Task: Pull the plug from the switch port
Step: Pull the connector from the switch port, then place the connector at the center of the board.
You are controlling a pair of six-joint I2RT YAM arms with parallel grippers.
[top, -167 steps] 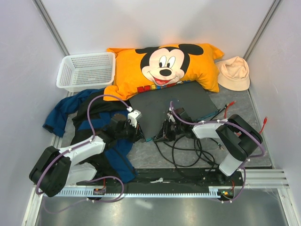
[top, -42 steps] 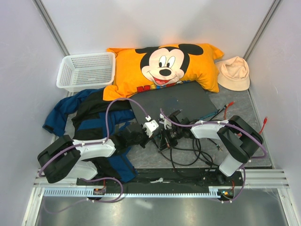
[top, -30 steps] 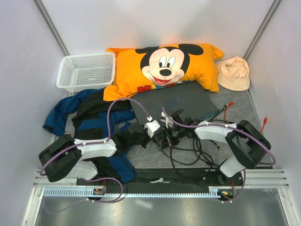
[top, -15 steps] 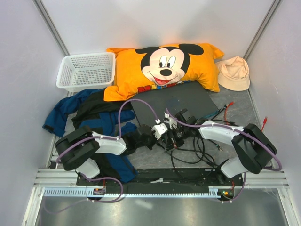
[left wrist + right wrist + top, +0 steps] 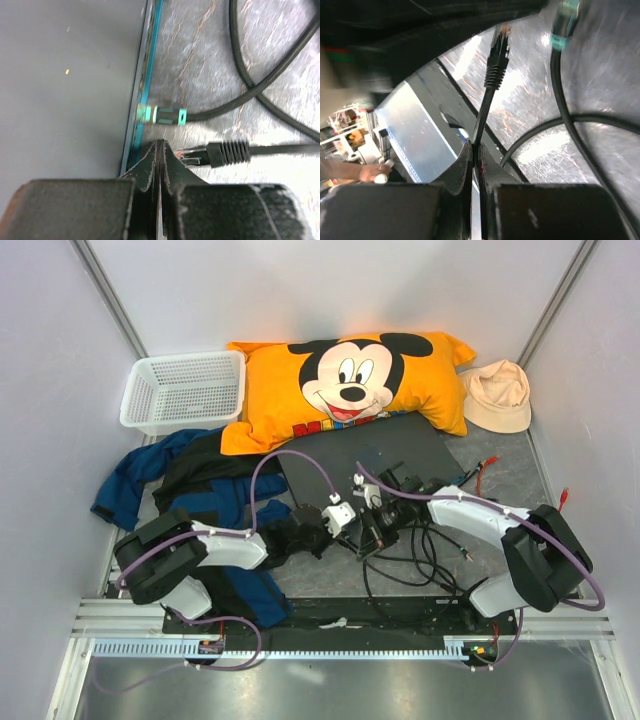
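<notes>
The switch (image 5: 370,462) lies in the middle of the table (image 5: 320,578), its far edge against the pillow (image 5: 345,380) behind it. A basket (image 5: 140,400) sits left of the pillow, a hat (image 5: 497,395) right of it. Clothes (image 5: 195,490) lie heaped left of the switch, in front of the basket; cables (image 5: 400,565) sprawl before it on the right. The loose plug (image 5: 197,154) hangs above the table just off the switch's near edge, beside a second plug (image 5: 162,115) seated in that edge. Its cord (image 5: 487,107) is pinched in the right gripper (image 5: 476,150); the left gripper (image 5: 159,147) sits closed alongside.
</notes>
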